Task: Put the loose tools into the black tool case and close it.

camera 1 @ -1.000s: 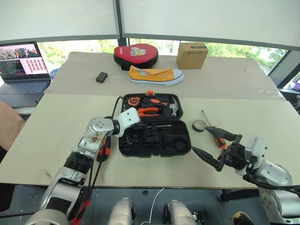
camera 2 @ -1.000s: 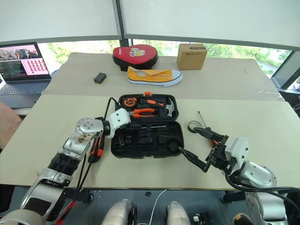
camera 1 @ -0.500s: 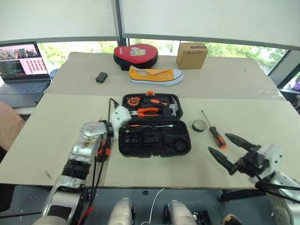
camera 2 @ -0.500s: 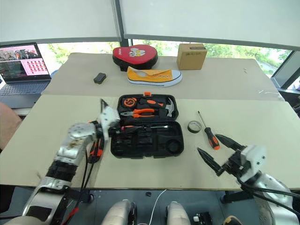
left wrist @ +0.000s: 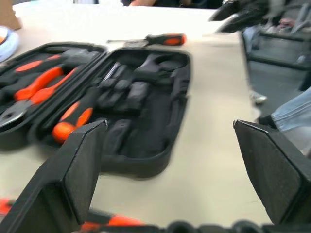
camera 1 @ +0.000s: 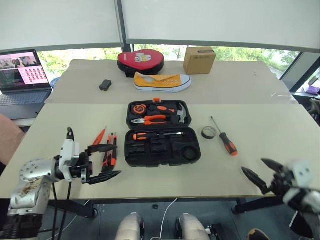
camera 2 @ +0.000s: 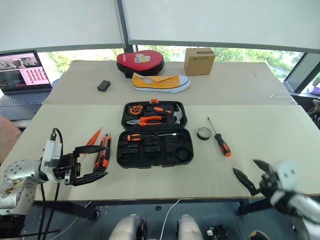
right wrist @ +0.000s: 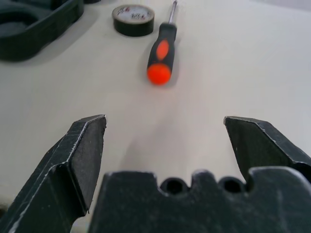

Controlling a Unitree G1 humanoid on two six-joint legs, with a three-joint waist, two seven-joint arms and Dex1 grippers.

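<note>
The black tool case (camera 1: 192,150) lies open at the table's middle. An orange-and-black screwdriver (camera 1: 150,135) lies in its near half. Left of the case lie the slim orange tester screwdriver (camera 1: 98,136) and the utility knife (camera 1: 110,156). My left gripper (camera 1: 118,160) hovers open beside the knife, pointing at the case (left wrist: 146,141) and holding nothing. Right of the case are the dark tape roll (camera 1: 209,132) and another screwdriver (camera 1: 226,141). My right gripper (camera 1: 253,165) is open and empty by the near right table edge, facing that screwdriver (right wrist: 163,48) and the tape roll (right wrist: 133,19).
Pliers (camera 1: 152,119), a hammer (camera 1: 181,115) and a tape measure (camera 1: 141,107) fill the case's far half. On the back table are a red pad (camera 1: 141,61), a yellow shoe (camera 1: 161,81), a cardboard box (camera 1: 199,59) and a small black object (camera 1: 104,84). A laptop (camera 1: 22,75) stands far left.
My left gripper opened and drew back left from the case, leaving a screwdriver in the near half. My right gripper moved right toward the table's near edge. The camera has shifted slightly.
</note>
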